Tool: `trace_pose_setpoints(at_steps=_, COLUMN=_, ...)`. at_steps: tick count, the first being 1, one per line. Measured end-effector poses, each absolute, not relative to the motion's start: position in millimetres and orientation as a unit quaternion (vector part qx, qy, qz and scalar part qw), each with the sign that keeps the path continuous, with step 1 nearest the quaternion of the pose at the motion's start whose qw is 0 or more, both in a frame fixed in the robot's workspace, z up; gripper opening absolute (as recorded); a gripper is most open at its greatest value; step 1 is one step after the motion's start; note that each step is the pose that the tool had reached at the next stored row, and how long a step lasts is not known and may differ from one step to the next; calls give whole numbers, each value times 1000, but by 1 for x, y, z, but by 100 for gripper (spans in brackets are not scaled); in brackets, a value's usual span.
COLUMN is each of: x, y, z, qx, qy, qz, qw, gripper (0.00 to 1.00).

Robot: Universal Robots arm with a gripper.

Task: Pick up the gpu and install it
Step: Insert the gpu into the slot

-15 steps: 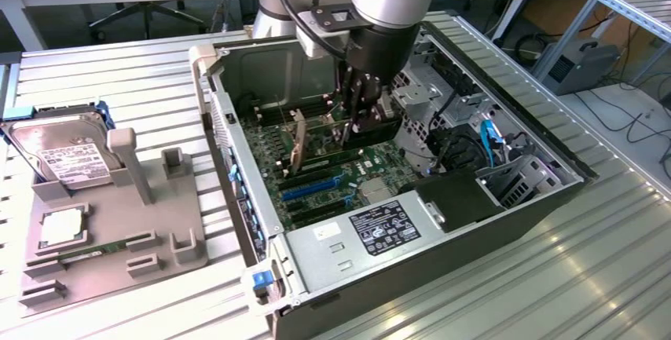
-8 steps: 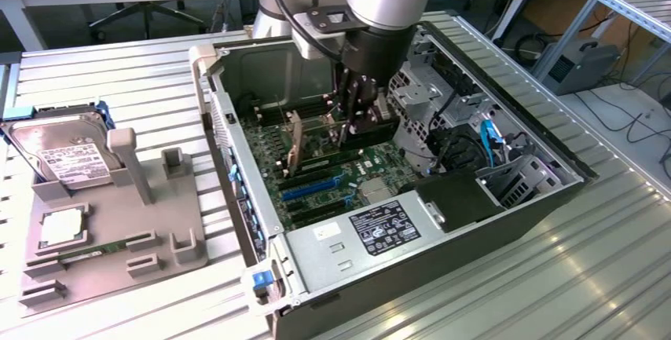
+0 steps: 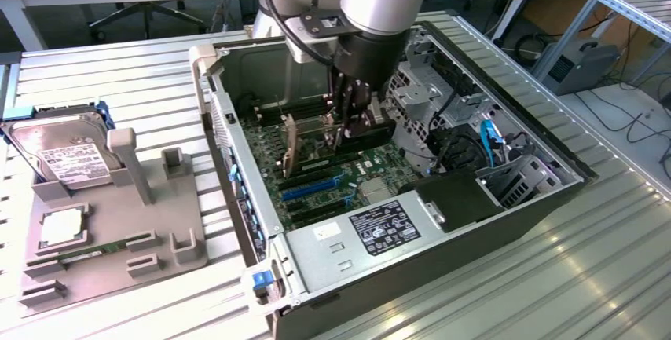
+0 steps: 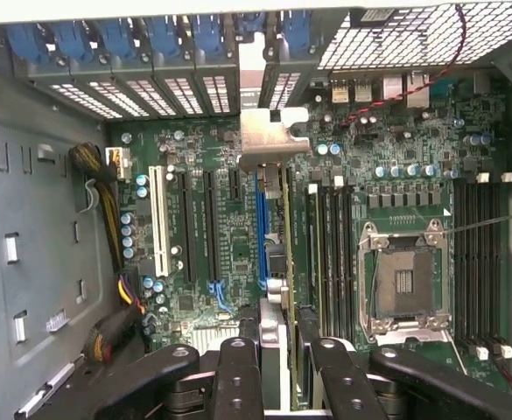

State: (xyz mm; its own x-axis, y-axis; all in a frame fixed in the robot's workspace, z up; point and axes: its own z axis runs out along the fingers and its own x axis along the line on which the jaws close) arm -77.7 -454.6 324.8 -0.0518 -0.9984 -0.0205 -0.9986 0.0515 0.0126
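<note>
The gpu (image 3: 305, 140) stands on edge inside the open computer case (image 3: 346, 265), low over the motherboard's expansion slots. My gripper (image 3: 350, 129) reaches down into the case and is shut on the card's upper edge. In the wrist view the gpu (image 4: 284, 219) appears edge-on between the black fingers (image 4: 238, 367), its silvery end bracket (image 4: 271, 140) close to the case's rear slot openings. It runs along the blue slot (image 4: 261, 229). Whether it is seated in the slot I cannot tell.
A grey fixture (image 3: 105, 230) at the exterior view's left holds a hard drive (image 3: 63, 159), a processor (image 3: 61, 226) and a memory stick (image 3: 89, 252). Inside the case are the open CPU socket (image 4: 404, 280), drive cages (image 3: 430, 96) and cable bundles (image 4: 107, 201).
</note>
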Motion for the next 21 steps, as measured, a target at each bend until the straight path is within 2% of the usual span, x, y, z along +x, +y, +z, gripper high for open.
trace_pose_setpoints(at_steps=21, x=-93, y=-458, z=315, qx=-688, qy=726, qz=11, qw=3, gripper=27)
